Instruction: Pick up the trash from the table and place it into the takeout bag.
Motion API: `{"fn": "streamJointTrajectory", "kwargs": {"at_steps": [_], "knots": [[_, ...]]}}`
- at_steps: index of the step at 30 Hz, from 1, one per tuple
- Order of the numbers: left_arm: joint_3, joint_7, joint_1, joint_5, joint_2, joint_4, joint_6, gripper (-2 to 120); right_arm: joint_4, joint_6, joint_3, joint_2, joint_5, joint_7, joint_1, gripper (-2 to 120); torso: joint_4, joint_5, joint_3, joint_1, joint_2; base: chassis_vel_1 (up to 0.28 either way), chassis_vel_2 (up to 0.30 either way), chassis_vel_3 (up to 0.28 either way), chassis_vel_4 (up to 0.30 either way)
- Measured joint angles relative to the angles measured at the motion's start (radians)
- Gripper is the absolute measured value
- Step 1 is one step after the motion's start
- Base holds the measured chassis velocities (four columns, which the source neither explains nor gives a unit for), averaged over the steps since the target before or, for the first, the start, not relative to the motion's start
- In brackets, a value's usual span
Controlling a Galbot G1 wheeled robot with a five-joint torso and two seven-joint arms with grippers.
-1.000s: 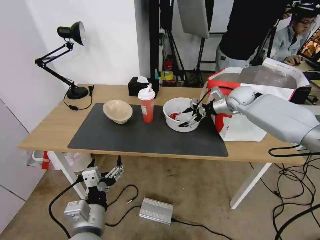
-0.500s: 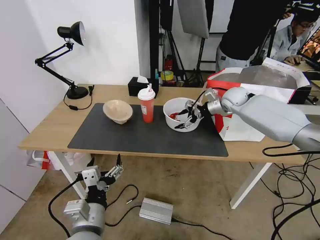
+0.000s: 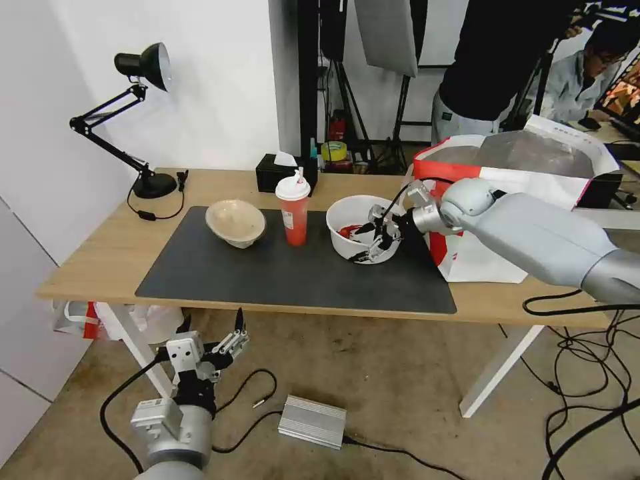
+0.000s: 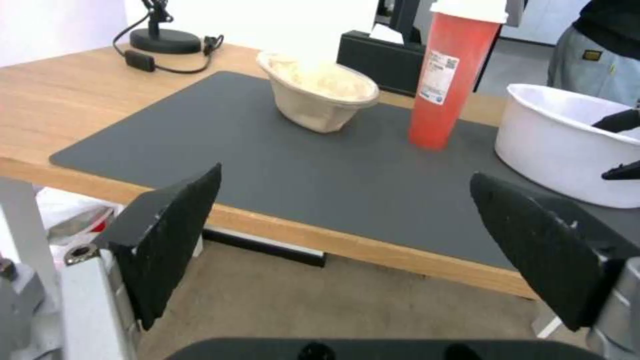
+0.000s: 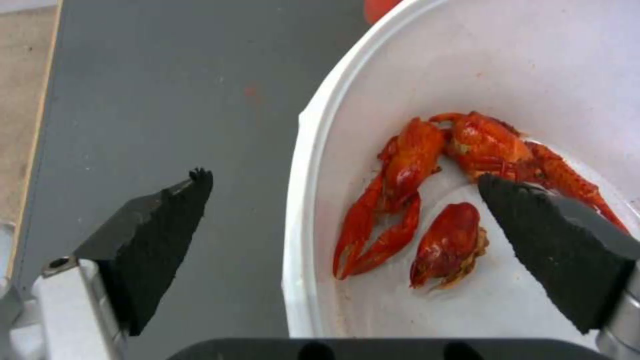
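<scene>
Right gripper point(image 3: 366, 241) is spread wide across the rim of the white bowl point(image 3: 347, 244) on the mat point(image 3: 267, 280), one finger inside, one outside. Cup point(image 3: 293, 212) and beige bowl point(image 3: 235, 223) stand alongside; bag point(image 3: 480, 253) sits to the right. Left gripper point(image 3: 210, 329), also wide, is held in front of the table point(image 3: 87, 267).

White bowl point(image 3: 350, 230) holds red scraps point(image 5: 427, 195); mat point(image 3: 280, 273) dark grey.

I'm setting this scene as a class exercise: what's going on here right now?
The robot is clearing used food containers into the takeout bag. Its right gripper is at the near rim of the white bowl with red crayfish scraps, jaws open, one inside the wall and one outside. The red drink cup and beige bowl stand on the grey mat. The left gripper is held open in front of the table.
</scene>
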Motion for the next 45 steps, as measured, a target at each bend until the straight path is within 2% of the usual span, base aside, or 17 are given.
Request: {"fn": "streamJointTrajectory", "kwargs": {"at_steps": [3, 7, 9, 11, 12, 13, 16, 19, 20, 23, 25, 27, 29, 31, 32, 45], "knots": [[0.000, 0.000, 0.000, 0.000, 0.000, 0.000, 0.000, 100, 0.000, 0.000, 0.000, 0.000, 0.000, 0.000, 0.000, 100, 0.0000, 0.0000, 0.000, 0.000, 0.000, 0.000, 0.000, 0.000, 0.000], [0.000, 0.000, 0.000, 0.000, 0.001, 0.000, 0.000, 100, -0.001, 0.000, 0.001, 0.000, -0.002, -0.006, 0.000, 92, 0.0000, 0.0000, 0.000, 0.000, 0.000, 0.000, 0.000, 0.000, 0.000], [-0.001, 0.000, 0.001, 0.000, 0.001, -0.003, 0.000, 100, -0.001, -0.001, 0.001, -0.001, -0.004, -0.013, -0.001, 80, 0.0000, 0.0000, 0.000, 0.000, 0.000, 0.000, 0.000, 0.000, 0.000], [-0.001, 0.000, 0.001, 0.000, 0.001, -0.003, 0.000, 100, -0.001, -0.001, 0.001, -0.001, -0.004, -0.013, -0.001, 79, -0.0001, 0.0000, 0.000, 0.000, 0.000, 0.000, 0.000, 0.000, 0.000], [-0.001, 0.000, 0.002, 0.000, 0.002, -0.005, 0.000, 100, 0.000, -0.002, 0.001, -0.002, -0.004, -0.016, -0.001, 71, -0.0001, 0.0000, 0.000, 0.000, 0.000, 0.000, 0.000, 0.000, 0.000], [-0.001, 0.000, 0.002, 0.000, 0.002, -0.005, 0.000, 100, 0.000, -0.002, 0.001, -0.002, -0.004, -0.016, -0.001, 71, -0.0001, 0.0000, 0.000, 0.000, 0.000, 0.000, 0.000, 0.000, 0.000], [-0.001, -0.001, 0.005, 0.001, 0.001, -0.009, 0.000, 100, 0.003, -0.002, 0.002, -0.004, -0.004, -0.020, -0.001, 57, 0.0000, 0.0000, 0.000, 0.000, 0.000, 0.000, 0.000, 0.000, 0.000], [-0.002, -0.001, 0.007, 0.010, 0.001, -0.011, -0.001, 100, 0.006, -0.002, 0.002, -0.006, -0.004, -0.024, -0.001, 50, 0.0000, 0.0000, 0.000, 0.000, 0.000, 0.000, 0.000, 0.000, 0.000], [-0.001, -0.001, 0.009, 0.014, 0.000, -0.014, -0.001, 100, 0.009, -0.003, 0.001, -0.009, -0.004, -0.029, -0.001, 41, -0.0001, 0.0000, 0.000, 0.000, 0.000, 0.000, 0.000, 0.000, 0.000], [0.000, -0.001, 0.010, 0.016, -0.001, -0.016, -0.001, 100, 0.011, -0.003, 0.000, -0.011, -0.003, -0.031, 0.000, 35, 0.0000, 0.0001, 0.000, 0.000, 0.000, 0.000, 0.000, 0.000, 0.000], [0.001, -0.001, 0.013, 0.033, -0.003, -0.017, -0.002, 100, 0.019, -0.003, -0.003, -0.016, -0.001, -0.031, 0.000, 24, 0.0000, 0.0000, 0.000, 0.000, 0.000, 0.000, 0.000, 0.000, 0.000], [0.001, -0.001, 0.014, 0.037, -0.003, -0.017, -0.003, 100, 0.022, -0.004, -0.004, -0.017, -0.001, -0.031, 0.000, 22, -0.0001, 0.0000, 0.000, 0.000, 0.000, 0.000, 0.000, 0.000, 0.000], [0.002, -0.002, 0.018, 0.046, -0.004, -0.024, -0.005, 100, 0.035, -0.004, -0.009, -0.021, 0.002, -0.028, -0.002, 8, -0.0001, 0.0001, 0.000, 0.000, 0.000, 0.000, 0.000, 0.000, 0.000], [0.002, -0.002, 0.018, 0.046, -0.004, -0.024, -0.005, 100, 0.036, -0.004, -0.009, -0.020, 0.003, -0.028, -0.003, 7, -0.0001, 0.0001, 0.000, 0.000, 0.000, 0.000, 0.000, 0.000, 0.000], [0.003, -0.002, 0.016, 0.046, -0.003, -0.024, -0.006, 100, 0.036, -0.004, -0.009, -0.016, 0.003, -0.026, -0.005, 1, -0.0001, -0.0001, 0.000, 0.000, 0.000, 0.000, 0.000, 0.000, 0.000], [0.003, -0.002, 0.002, 0.040, 0.006, -0.012, -0.011, 100, 0.023, -0.004, -0.013, 0.011, 0.004, -0.027, -0.004, 0, 0.0000, 0.0000, 0.000, 0.000, 0.000, 0.000, 0.000, 0.000, 0.000]]}}
